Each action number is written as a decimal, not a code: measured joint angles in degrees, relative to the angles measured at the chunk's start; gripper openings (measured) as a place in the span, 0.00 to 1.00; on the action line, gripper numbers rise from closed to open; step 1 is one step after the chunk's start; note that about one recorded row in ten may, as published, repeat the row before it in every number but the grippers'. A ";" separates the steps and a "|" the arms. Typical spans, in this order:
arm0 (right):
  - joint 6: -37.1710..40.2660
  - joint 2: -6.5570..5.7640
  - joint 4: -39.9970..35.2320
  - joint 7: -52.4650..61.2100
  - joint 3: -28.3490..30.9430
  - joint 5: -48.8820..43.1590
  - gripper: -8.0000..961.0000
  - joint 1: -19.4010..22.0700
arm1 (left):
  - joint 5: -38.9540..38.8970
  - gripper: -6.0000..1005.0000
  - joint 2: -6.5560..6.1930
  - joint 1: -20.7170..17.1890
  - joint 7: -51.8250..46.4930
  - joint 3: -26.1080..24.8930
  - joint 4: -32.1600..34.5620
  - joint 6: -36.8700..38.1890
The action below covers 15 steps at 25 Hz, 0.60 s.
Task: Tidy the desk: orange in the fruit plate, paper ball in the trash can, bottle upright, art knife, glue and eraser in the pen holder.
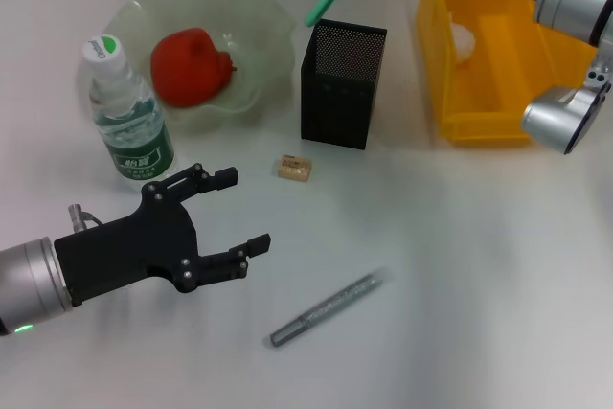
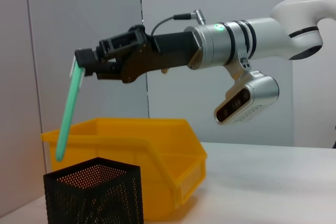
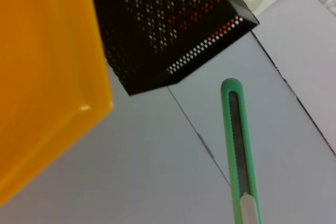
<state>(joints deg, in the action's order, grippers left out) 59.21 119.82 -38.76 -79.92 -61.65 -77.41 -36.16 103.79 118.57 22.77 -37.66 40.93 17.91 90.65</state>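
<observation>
Left wrist view shows the right claw (image 2: 79, 62) clenched on the green art knife (image 2: 67, 114) tilted above the pen holder (image 2: 94, 192), while the left claw (image 1: 239, 213) hangs released at lower left in the head view.

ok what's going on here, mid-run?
Desk tidy in progress. The right tool holds the green art knife tilted above the black mesh pen holder, its tip just over the opening, not yet in. The left tool hovers open over the table near the upright bottle. The eraser and the grey glue stick lie on the table. A red fruit sits in the plate.
</observation>
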 joint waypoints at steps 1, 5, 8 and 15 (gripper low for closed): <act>0.07 0.00 -0.02 -0.33 -0.34 0.61 0.23 0.07 | 0.00 0.84 0.00 0.00 0.02 0.05 0.03 -0.06; -0.08 -0.08 -0.13 -0.66 -0.99 1.33 0.24 -0.08 | 0.03 0.84 -0.05 -0.18 0.05 0.07 0.14 -0.18; -0.09 -0.08 -0.49 -0.85 -1.55 1.35 0.25 0.00 | 0.04 0.84 -0.06 -0.35 0.08 -0.06 0.04 -0.33; -1.03 -0.03 -1.60 -1.42 -1.67 1.96 0.26 0.68 | -0.04 0.84 0.02 -0.50 -0.11 -0.51 -0.16 -0.58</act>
<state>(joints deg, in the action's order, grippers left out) 58.18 119.79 -40.36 -81.34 -63.32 -75.45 -35.48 103.75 118.59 22.28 -37.77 40.41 17.75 90.07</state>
